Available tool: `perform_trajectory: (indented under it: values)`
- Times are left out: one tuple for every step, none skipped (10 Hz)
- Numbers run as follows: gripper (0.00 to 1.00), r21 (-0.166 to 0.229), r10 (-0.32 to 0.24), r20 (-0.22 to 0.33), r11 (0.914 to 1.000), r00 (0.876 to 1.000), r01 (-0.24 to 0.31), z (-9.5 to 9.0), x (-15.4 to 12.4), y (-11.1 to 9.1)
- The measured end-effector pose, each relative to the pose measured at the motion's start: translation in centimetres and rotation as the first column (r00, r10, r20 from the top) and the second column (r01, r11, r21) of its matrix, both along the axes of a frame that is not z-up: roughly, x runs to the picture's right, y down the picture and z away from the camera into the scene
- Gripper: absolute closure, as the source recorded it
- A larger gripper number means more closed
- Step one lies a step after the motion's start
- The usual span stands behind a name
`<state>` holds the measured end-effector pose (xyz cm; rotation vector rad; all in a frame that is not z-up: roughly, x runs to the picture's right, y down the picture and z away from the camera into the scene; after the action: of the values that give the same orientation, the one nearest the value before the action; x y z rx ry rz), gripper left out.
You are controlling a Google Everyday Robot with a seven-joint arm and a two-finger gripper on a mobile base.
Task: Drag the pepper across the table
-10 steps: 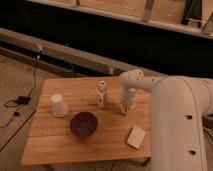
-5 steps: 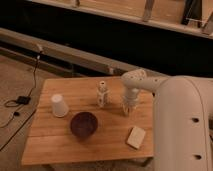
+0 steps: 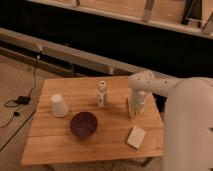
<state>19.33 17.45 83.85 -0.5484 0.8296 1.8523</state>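
Wooden table (image 3: 60,145) bears a dark bowl (image 3: 83,124), an upside-down cup (image 3: 59,105), and rightward the tool (image 3: 134,114), pressed together.

The scene is dim and carries a warm, yellowish-brown cast. The light wooden plank table (image 3: 55,145) is the best-lit surface, evenly lit as if from above, with no hard glare. Behind it a wide dark wall band (image 3: 125,40) falls almost to black. The robot's white rounded arm (image 3: 185,120) is the brightest patch, at the right. Its pale gripper (image 3: 134,114) hangs down over the table's right part, near the edge, with blurred outlines. The white paper cup (image 3: 59,105) and dark round bowl (image 3: 83,124) cast only faint, soft shadows. The whole view is soft, with fine detail smeared.
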Motion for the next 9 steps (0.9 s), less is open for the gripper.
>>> perform_trajectory:
  values:
    - [1.00, 0.007, 0.025, -0.016, 0.9997, 1.000, -0.025, -0.7, 0.9, 0.5]
    - [1.00, 0.010, 0.045, -0.030, 0.9989, 0.999, -0.045, -1.3, 1.7, 1.0]
    - [1.00, 0.013, 0.059, -0.039, 0.9982, 0.997, -0.059, -1.7, 2.3, 1.4]
    - [1.00, 0.021, 0.079, -0.048, 0.9968, 0.996, -0.078, -2.3, 3.1, 1.9]
    - [1.00, 0.027, 0.093, -0.052, 0.9954, 0.994, -0.092, -2.7, 3.6, 2.4]
    - [1.00, 0.033, 0.106, -0.056, 0.9940, 0.993, -0.104, -3.0, 4.0, 2.8]
    - [1.00, 0.040, 0.124, -0.061, 0.9918, 0.990, -0.122, -3.5, 4.7, 3.4]
    - [1.00, 0.054, 0.148, -0.066, 0.9881, 0.987, -0.144, -4.0, 5.6, 3.9]
    - [1.00, 0.069, 0.165, -0.068, 0.9848, 0.984, -0.160, -4.3, 6.2, 4.1]
